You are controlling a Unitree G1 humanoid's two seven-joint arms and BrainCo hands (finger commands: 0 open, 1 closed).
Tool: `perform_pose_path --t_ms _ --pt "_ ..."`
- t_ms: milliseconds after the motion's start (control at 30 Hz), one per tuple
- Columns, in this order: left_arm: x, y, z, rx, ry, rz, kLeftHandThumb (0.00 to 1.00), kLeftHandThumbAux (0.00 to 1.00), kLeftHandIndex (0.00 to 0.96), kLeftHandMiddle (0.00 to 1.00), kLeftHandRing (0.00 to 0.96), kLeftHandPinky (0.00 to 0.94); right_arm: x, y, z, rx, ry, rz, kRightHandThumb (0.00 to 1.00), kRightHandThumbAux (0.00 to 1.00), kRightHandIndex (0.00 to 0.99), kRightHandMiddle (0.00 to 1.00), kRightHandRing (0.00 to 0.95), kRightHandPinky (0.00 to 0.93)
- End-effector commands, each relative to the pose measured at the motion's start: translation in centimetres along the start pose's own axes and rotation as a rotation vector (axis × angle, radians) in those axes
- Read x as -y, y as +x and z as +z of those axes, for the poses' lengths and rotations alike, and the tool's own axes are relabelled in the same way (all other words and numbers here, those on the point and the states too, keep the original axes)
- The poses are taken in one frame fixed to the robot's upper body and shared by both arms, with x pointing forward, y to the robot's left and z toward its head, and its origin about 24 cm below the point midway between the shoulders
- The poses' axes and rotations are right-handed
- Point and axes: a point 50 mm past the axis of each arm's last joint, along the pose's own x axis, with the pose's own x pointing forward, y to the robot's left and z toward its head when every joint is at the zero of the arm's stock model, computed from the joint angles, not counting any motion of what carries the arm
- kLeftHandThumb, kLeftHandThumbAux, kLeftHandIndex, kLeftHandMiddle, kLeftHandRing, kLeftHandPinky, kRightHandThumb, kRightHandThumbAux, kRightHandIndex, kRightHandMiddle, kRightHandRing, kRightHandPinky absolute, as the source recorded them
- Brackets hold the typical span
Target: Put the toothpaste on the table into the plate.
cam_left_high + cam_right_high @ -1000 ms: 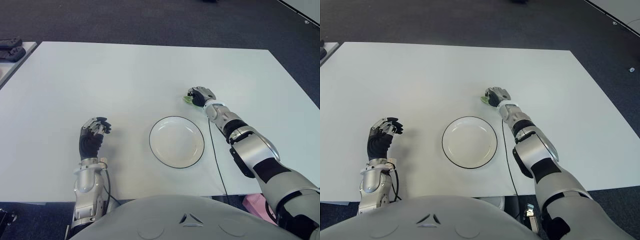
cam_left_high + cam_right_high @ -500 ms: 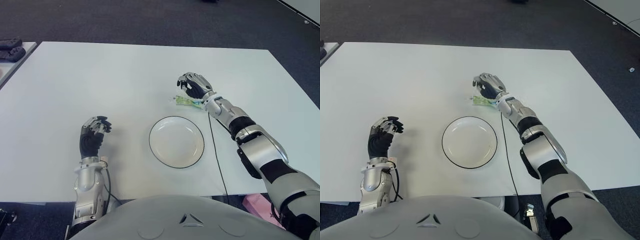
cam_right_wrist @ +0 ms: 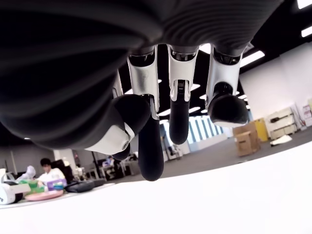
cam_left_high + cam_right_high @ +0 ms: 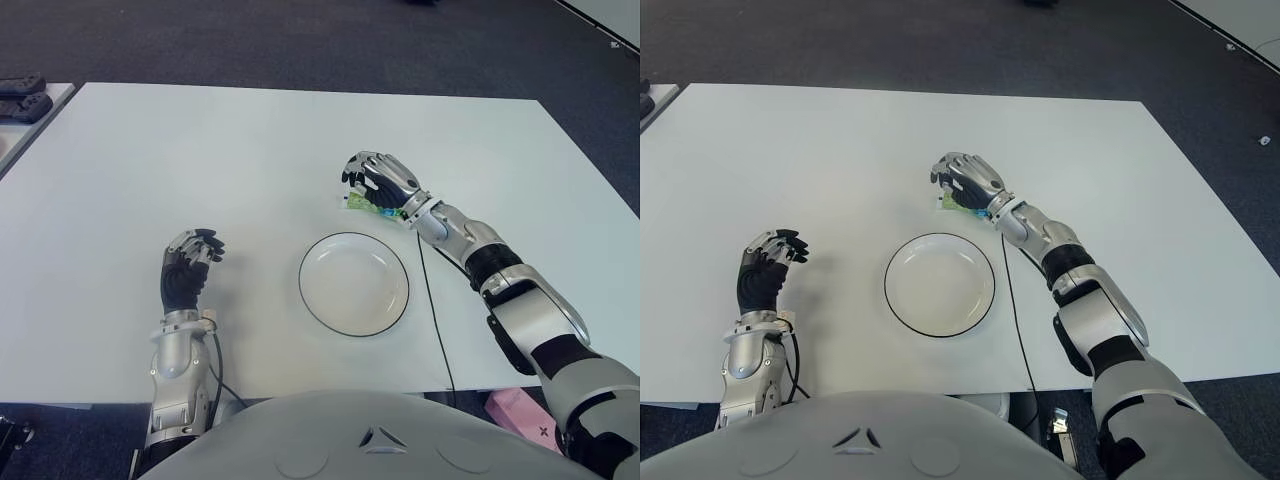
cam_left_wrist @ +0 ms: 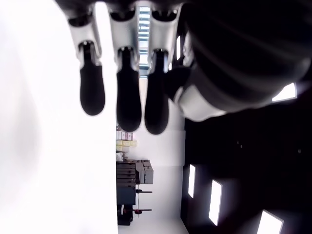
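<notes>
Right hand (image 4: pixel 378 181) covers the toothpaste (image 4: pixel 362 203) just beyond the plate (image 4: pixel 353 283); grasp can't be confirmed. Left hand (image 4: pixel 185 270) curled, empty, left of plate

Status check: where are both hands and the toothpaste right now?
Right hand over the toothpaste, just beyond the plate; grasp not confirmed. Left hand idle, left of plate, holding nothing. Plate empty, path clear.

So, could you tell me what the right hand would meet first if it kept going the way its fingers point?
Probably only bare table: the right hand, over the toothpaste, points toward the robot's left, past the plate. Depth is uncertain.
</notes>
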Motion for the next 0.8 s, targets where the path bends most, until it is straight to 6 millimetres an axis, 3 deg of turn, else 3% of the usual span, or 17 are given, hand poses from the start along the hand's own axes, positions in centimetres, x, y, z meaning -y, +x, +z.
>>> perform_pose_path --t_ms 33,533,800 --pt "0.3 0.0 -0.3 -0.012 -0.009 -0.020 0.703 0.721 0.437 0.546 0.554 0.530 0.0 -0.8 0.5 0.043 0.002 0.023 0.847 0.681 0.396 0.550 0.869 0.855" --pt "0.3 0.0 -0.4 -0.013 -0.001 -0.019 0.704 0.720 0.437 0.561 0.565 0.549 -0.3 -2.4 2.6 0.151 0.008 0.061 0.847 0.680 0.399 0.554 0.877 0.873" --pt "0.3 0.0 -0.4 -0.012 -0.011 -0.017 0.704 0.721 0.437 0.553 0.555 0.529 -0.5 -2.6 2.7 0.135 0.011 0.116 0.848 0.679 0.402 0.556 0.882 0.876"
